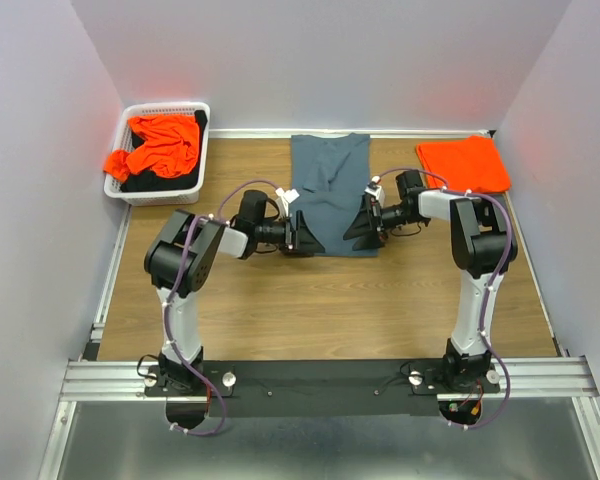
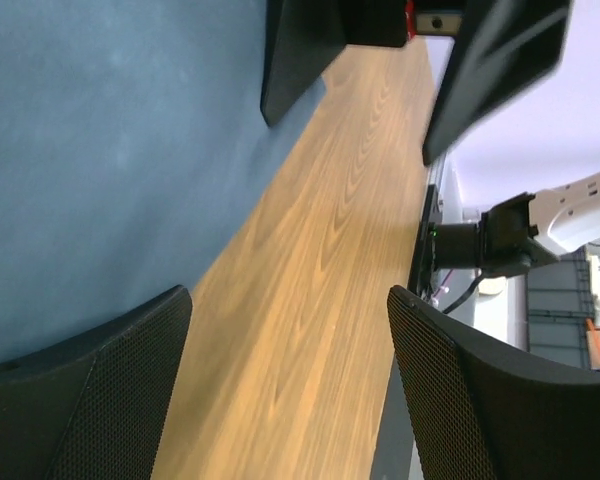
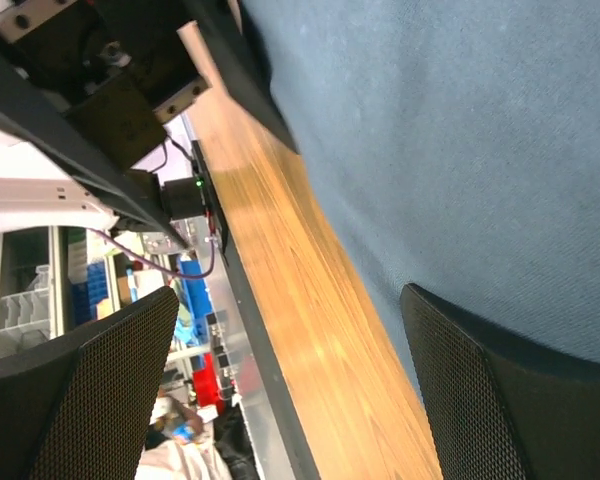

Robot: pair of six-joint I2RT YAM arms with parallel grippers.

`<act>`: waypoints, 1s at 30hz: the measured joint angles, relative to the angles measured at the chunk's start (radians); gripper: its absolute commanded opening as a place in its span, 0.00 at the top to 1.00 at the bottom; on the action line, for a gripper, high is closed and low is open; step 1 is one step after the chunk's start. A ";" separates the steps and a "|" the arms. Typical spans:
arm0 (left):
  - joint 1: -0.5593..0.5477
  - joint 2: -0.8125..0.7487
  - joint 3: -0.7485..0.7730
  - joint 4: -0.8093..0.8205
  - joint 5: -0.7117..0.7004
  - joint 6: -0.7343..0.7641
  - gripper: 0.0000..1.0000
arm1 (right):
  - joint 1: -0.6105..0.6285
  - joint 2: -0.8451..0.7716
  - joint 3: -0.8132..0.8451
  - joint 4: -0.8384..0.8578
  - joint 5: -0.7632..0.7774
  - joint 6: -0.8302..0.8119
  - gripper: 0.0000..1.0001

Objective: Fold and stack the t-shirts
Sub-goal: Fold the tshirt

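Note:
A slate blue-grey t-shirt (image 1: 329, 185) lies flat at the back middle of the table, folded into a long strip. My left gripper (image 1: 306, 237) is open at its near left corner, and my right gripper (image 1: 364, 226) is open at its near right corner; the two face each other. The left wrist view shows the blue-grey t-shirt (image 2: 100, 150) beside one finger, with bare wood between the open jaws of the left gripper (image 2: 290, 385). In the right wrist view, the right gripper (image 3: 285, 385) is likewise open, one finger over the blue-grey t-shirt (image 3: 460, 150). A folded orange t-shirt (image 1: 464, 163) lies at the back right.
A white slotted basket (image 1: 148, 192) stands at the back left with a crumpled orange t-shirt (image 1: 160, 145) and dark cloth in it. Walls close in the table on three sides. Bare wood (image 1: 320, 310) stretches from the shirt to the arm bases.

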 measured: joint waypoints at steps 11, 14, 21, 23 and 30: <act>0.011 -0.409 0.169 -0.537 -0.100 0.677 0.15 | 0.006 -0.231 0.069 -0.200 0.172 -0.196 0.15; 0.011 -0.460 0.188 -0.638 -0.142 0.892 0.35 | 0.019 -0.317 0.081 -0.222 0.302 -0.322 0.31; -0.049 -0.462 0.098 -0.824 -0.295 1.397 0.63 | 0.110 -0.365 -0.005 -0.235 0.594 -0.562 0.47; -0.079 -0.435 0.080 -0.845 -0.322 1.472 0.62 | 0.138 -0.365 -0.031 -0.232 0.637 -0.593 0.48; -0.122 -0.348 0.067 -0.853 -0.391 1.611 0.55 | 0.221 -0.344 -0.092 -0.183 0.748 -0.687 0.48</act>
